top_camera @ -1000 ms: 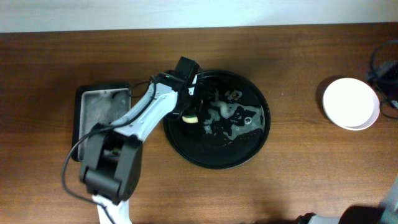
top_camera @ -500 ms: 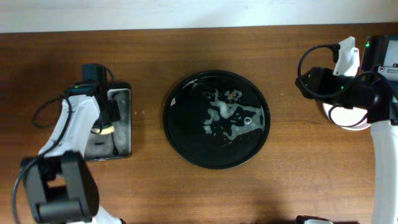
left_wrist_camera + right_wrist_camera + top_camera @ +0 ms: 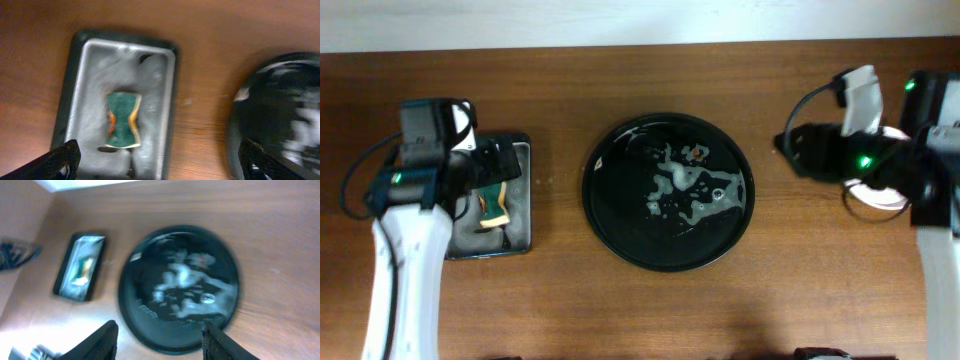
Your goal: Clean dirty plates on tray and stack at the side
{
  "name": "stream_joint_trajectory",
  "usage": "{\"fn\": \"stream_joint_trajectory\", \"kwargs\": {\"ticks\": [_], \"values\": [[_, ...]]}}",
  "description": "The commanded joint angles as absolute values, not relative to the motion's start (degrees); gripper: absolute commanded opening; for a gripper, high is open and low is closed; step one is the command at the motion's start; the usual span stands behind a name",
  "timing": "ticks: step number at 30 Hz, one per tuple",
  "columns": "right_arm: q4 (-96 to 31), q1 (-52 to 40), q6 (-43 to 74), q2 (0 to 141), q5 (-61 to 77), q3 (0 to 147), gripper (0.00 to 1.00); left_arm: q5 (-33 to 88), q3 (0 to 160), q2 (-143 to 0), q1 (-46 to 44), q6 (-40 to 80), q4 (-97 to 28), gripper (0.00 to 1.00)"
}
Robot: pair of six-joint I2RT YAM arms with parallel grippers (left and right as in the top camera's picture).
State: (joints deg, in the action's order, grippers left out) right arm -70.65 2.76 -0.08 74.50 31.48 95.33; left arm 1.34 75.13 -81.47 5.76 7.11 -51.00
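Observation:
The round black tray (image 3: 620,235) lies mid-table, holding only white foam and a small orange smear (image 3: 697,152). It also fills the right of the left wrist view as the tray (image 3: 270,125), and the right wrist view shows the tray (image 3: 150,320) ahead. White plates (image 3: 882,197) sit at the far right, mostly hidden under my right arm. My left gripper (image 3: 498,165) (image 3: 160,162) hangs open above the rectangular container, nothing between its fingers. My right gripper (image 3: 798,150) (image 3: 160,342) is open and empty, right of the tray.
The black rectangular container (image 3: 525,215) (image 3: 75,75) at the left holds a green and yellow sponge (image 3: 498,207) (image 3: 122,120) lying loose in grey suds. The same container (image 3: 62,277) appears far left in the right wrist view. Bare wood separates container, tray and plates.
My left arm carried the sponge from the tray to the container, then opened and dropped it there. My right arm came in over the plates and edged left.

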Motion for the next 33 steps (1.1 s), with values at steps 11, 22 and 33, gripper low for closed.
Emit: {"fn": "stream_joint_trajectory", "kwargs": {"ticks": [11,22,33], "values": [[-69.23,-10.11,2.39,69.14,30.2,95.44,0.99,7.75,75.85,-66.24,6.07,7.4,-58.22,0.99],[-53.21,-10.0,-10.7,45.32,0.16,72.23,0.99,7.75,75.85,-66.24,6.07,7.4,-58.22,0.99],[-19.31,-1.8,-10.48,0.19,0.99,11.97,0.99,7.73,75.85,-66.24,6.07,7.4,-58.22,0.99]]}}
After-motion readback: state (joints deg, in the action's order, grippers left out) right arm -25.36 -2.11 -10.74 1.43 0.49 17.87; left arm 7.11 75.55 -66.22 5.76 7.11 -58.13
